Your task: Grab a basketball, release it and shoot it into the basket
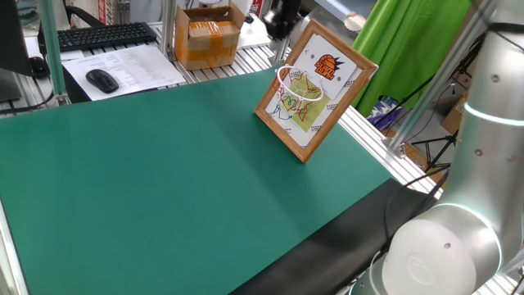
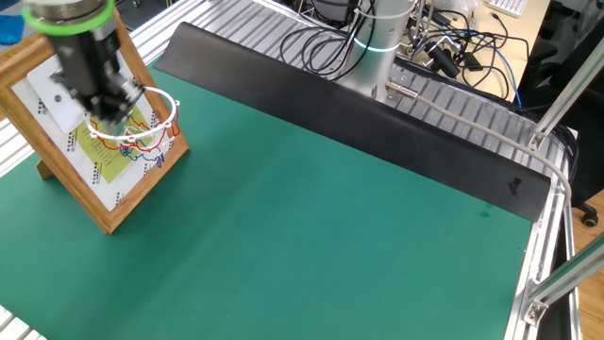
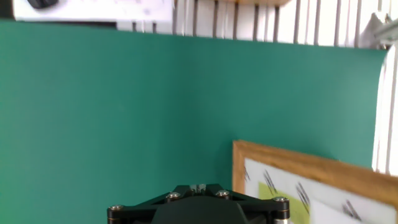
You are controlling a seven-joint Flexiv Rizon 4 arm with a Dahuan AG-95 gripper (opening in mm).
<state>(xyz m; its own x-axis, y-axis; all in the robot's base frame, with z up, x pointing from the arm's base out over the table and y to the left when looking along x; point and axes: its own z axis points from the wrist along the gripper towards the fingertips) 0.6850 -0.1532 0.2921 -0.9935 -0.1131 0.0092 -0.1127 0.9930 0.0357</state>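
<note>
The basket is a white wire hoop [image 1: 296, 82] with a net on a wood-framed board [image 1: 315, 90] that leans at the far right of the green mat. In the other fixed view my gripper [image 2: 107, 125] hangs just above the hoop [image 2: 142, 123], in front of the board [image 2: 104, 179]. In the first fixed view the gripper [image 1: 282, 41] shows as a dark shape over the hoop. The hand view shows mostly the green mat, with the hand's black body [image 3: 199, 208] and the board's frame [image 3: 311, 165]; the fingers are hidden. The basketball shows in no view.
A brown cardboard box [image 1: 209, 33], a keyboard [image 1: 102, 37], a mouse [image 1: 102, 79] and papers lie behind the mat. The arm's white link [image 1: 458, 229] fills the near right. The arm's base [image 2: 377, 47] and cables [image 2: 321, 42] stand beyond a black strip.
</note>
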